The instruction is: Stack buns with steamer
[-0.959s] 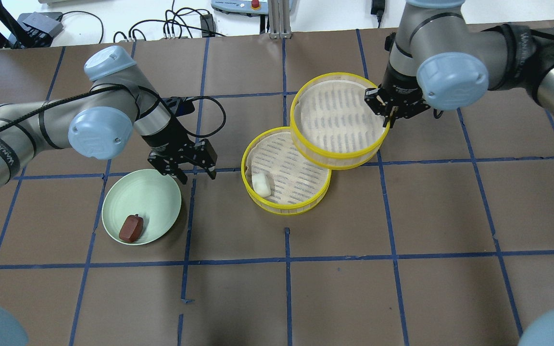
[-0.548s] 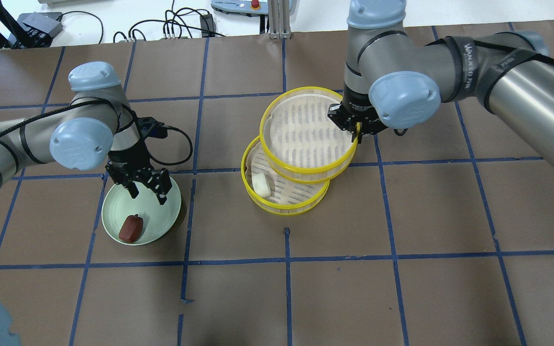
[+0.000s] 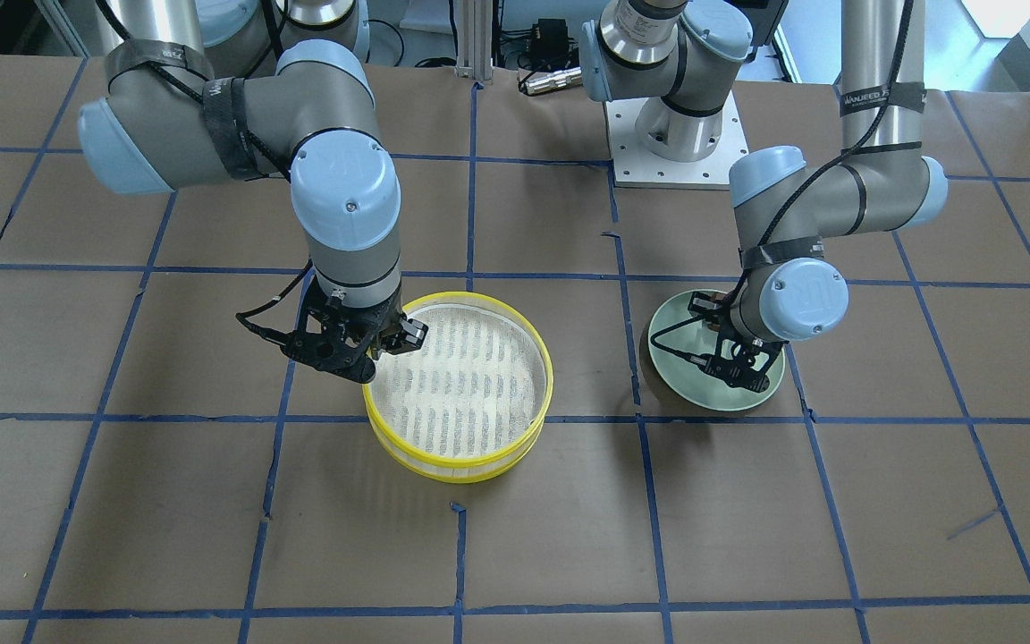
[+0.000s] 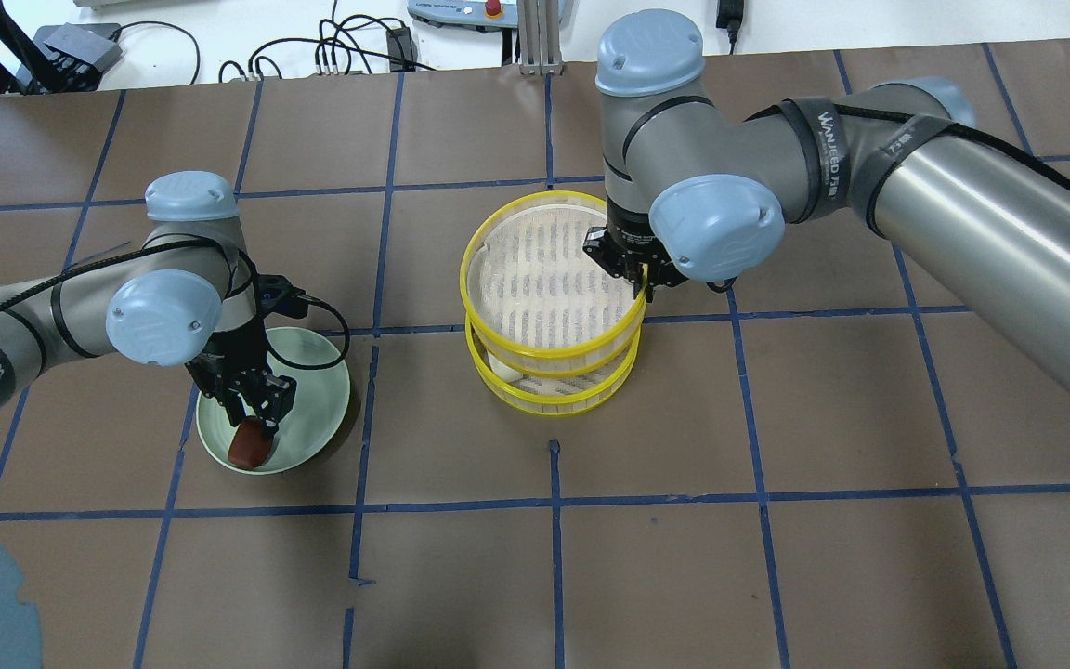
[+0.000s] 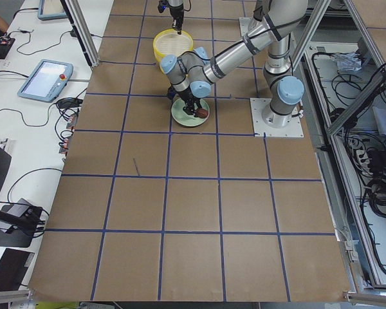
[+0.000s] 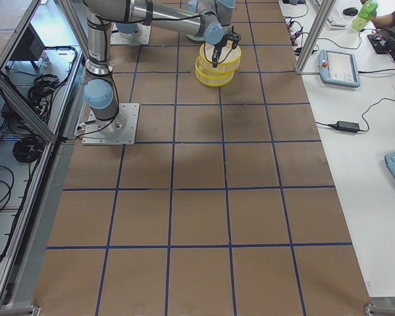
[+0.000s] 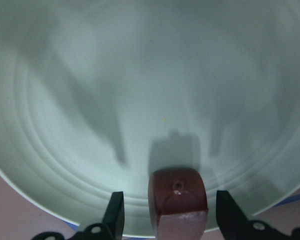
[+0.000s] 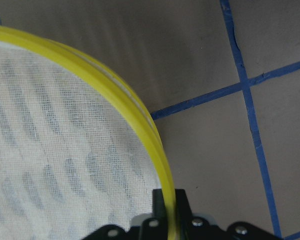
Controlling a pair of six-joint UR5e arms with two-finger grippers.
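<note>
Right tool [image 4: 644,279], clamped on the upper tray [image 4: 544,274], has swung it over the lower tray [image 4: 555,401]; left tool [image 4: 256,415], spread apart, now straddles the brown bun [image 4: 248,449] for pickup.

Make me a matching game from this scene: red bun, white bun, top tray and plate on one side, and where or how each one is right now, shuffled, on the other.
Things:
1. red bun
2. white bun
3. top tray
4. plate

States:
A. gripped at its rim by the right gripper
B. in the bottom tray, mostly covered
C. between the open fingers of the left gripper
D. pale green, with one bun on it

Pairs: 1-C, 2-B, 3-A, 4-D
</note>
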